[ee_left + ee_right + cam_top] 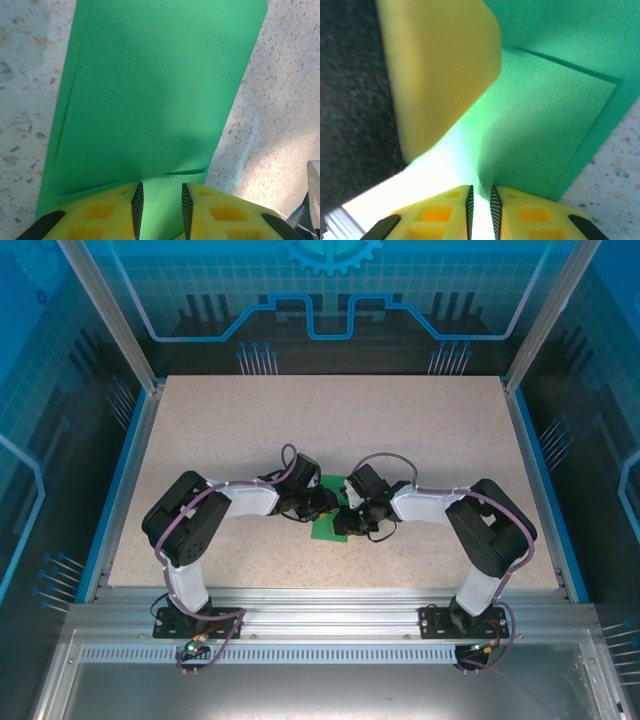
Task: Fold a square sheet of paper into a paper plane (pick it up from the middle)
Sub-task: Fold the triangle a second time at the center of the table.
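Left wrist: layered edges of green paper (150,100) reach left pincer (160,212).

Green paper (322,530) mostly covered in top view, far end cropped in left wrist view; nearby yellow finger (440,75) blurred.

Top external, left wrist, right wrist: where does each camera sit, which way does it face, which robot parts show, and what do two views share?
Top external: above and behind the bases, facing down at the table; both arms, left tool, right tool over the green paper.
Left wrist: on the left arm, facing along its yellow fingers onto the green paper.
Right wrist: on the right arm, close above the green paper; own fingers below.
Shared: both wrists see the green paper.
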You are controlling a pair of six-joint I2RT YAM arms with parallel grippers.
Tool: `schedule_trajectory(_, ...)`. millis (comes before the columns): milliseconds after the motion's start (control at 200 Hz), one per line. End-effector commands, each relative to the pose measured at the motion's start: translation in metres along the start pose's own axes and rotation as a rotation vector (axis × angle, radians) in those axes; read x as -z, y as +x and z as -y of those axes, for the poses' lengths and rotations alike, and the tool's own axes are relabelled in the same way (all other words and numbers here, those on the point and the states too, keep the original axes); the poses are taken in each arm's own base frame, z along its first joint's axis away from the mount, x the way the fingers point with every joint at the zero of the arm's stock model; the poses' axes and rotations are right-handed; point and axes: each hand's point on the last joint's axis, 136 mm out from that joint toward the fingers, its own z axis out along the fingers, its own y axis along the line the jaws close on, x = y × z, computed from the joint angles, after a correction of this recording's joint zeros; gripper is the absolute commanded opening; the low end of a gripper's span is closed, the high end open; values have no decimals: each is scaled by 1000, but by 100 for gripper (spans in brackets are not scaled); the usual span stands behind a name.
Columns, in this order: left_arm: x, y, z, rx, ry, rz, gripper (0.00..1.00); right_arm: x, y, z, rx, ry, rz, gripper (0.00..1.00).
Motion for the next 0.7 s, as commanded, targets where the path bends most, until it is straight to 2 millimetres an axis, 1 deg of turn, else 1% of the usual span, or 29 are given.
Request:
schedule_trajectory(0,4,-4,11,-41,25,-2,33,-8,21,20,-29,49,-65,20)
schedule_trajectory(80,11,-6,19,-61,43,10,38,-10,26,26,-40,59,-70,20)
schedule_trajectory(135,17,-6,26,-73,60,19,44,-11,27,28,-49,57,-66,19)
schedule_trajectory(205,26,-6,35,-87,86,29,47,-11,26,28,-60,44,-60,18)
schedule_trajectory(315,34,-2,41,-71,116,18,47,-11,22,25,-63,29,-42,18)
schedule_trajectory(505,27,5,38,-23,151,-7,46,-10,20,24,-66,24,-32,17)
schedule_trajectory(695,13,8,35,-14,154,-37,46,-11,21,25,-67,26,-31,17)
